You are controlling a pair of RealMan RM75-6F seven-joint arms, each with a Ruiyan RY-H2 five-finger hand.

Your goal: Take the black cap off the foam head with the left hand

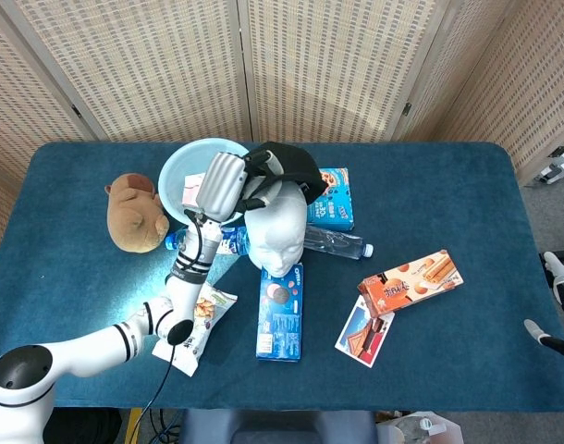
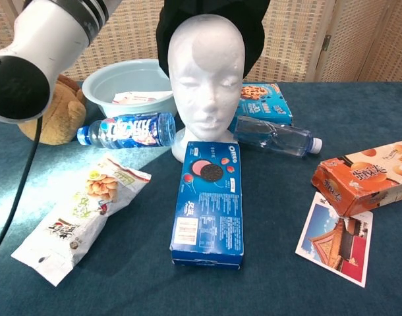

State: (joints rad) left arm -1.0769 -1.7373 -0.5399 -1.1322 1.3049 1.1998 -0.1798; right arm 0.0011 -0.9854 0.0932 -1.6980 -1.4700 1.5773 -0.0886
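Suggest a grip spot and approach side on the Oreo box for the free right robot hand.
Oreo box lies flat, long axis running away from the foam head. Likely best: come from above and pinch across its two long sides near the middle; both edges look clear of neighbours.

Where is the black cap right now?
In the head view the black cap is off the foam head, held by the left hand just behind it, beside the blue basin.
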